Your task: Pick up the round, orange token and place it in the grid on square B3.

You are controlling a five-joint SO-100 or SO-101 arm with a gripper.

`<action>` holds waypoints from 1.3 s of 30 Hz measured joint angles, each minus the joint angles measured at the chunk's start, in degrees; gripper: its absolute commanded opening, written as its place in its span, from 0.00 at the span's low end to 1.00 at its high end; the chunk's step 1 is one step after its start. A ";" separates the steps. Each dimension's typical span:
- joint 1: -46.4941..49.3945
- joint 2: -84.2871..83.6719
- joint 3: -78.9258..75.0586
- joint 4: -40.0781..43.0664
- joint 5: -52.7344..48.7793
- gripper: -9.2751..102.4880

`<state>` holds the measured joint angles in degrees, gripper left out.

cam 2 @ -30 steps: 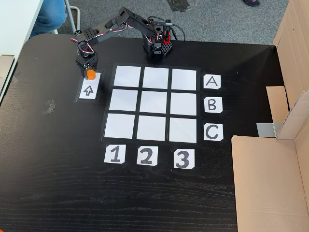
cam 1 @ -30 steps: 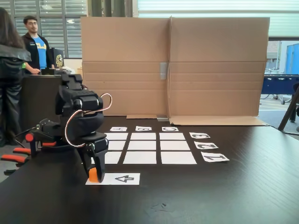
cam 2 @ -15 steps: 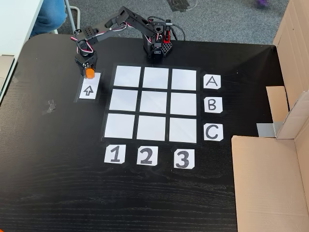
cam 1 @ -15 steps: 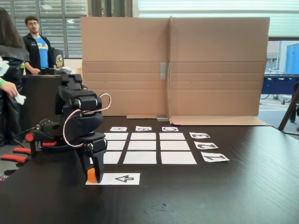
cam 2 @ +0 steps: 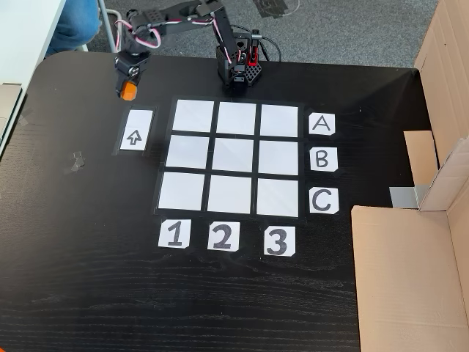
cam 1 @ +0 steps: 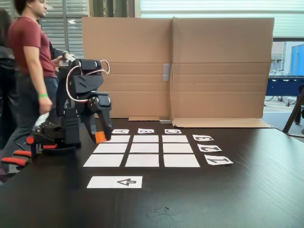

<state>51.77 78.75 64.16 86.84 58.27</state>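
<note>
Black table [cam 2: 80,242]; 9 white grid [cam 2: 234,156] squares; tool [cam 2: 128,89] grips 1 token [cam 2: 129,91] aloft.

A black wood-grain counter [cam 1: 228,194] fills the foreground. At its far edge stands a folded cardboard screen [cam 1: 178,66], made of 2 panels joined at a vertical crease, with a grey tape patch near the middle. Behind it, tall windows with horizontal blinds [cam 1: 66,23] let in daylight. A person in a red shirt [cam 1: 29,71] stands at left. In a fixed view, grey carpeted floor [cam 2: 344,29] lies beyond the counter.
</note>
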 measured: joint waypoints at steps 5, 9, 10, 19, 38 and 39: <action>-5.98 10.37 5.27 0.62 -1.76 0.07; -12.48 17.23 8.61 1.49 -2.20 0.07; -14.33 18.72 9.32 1.67 -2.20 0.07; -32.70 30.15 14.41 1.85 0.97 0.07; -71.37 30.85 22.32 -3.08 22.59 0.07; -72.33 29.71 23.03 -3.96 23.38 0.07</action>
<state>-20.57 108.46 87.19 82.88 81.65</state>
